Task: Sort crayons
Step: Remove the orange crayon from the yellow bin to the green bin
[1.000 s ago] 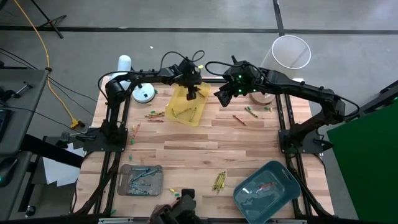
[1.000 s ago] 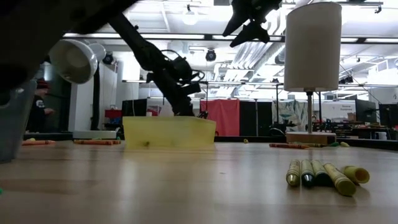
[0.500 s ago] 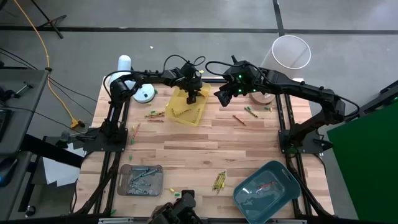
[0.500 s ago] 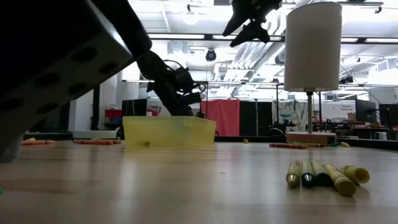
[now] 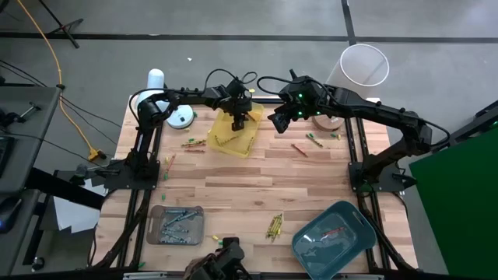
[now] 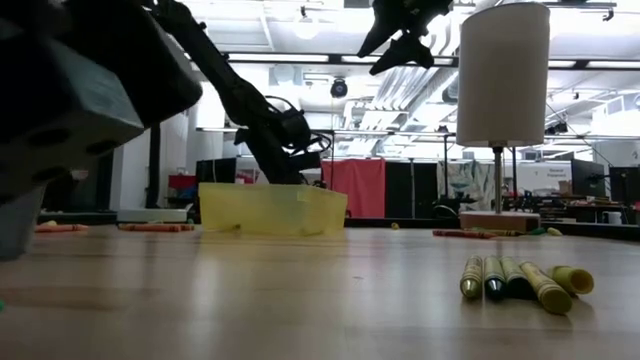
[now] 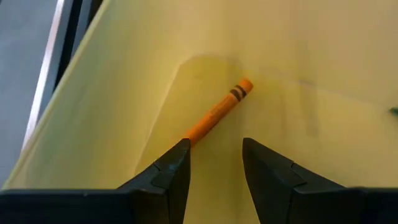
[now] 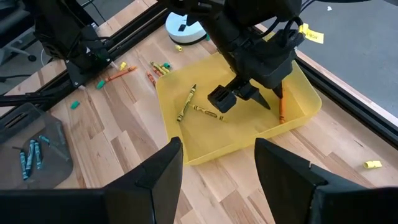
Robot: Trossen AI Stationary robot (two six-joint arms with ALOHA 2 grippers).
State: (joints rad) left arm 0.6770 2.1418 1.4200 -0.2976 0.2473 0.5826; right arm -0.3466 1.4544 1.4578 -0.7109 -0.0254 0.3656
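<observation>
Hovering my open left claw (image 7: 214, 163) over the orange crayon (image 7: 217, 112) in the yellow tray (image 5: 250, 145), I'd close on it next; right claw (image 8: 217, 168) open, waiting.

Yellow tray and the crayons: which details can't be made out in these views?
- Yellow tray: in the low view its near wall hides everything inside.
- Orange crayon: in the left wrist view its near end is hidden behind the left gripper; contact unclear.
- Grey tray, teal tray: high view, contents too small to count.
- Low view: a blurred dark shape blocks the left.
- Right gripper: empty, above the table.
</observation>
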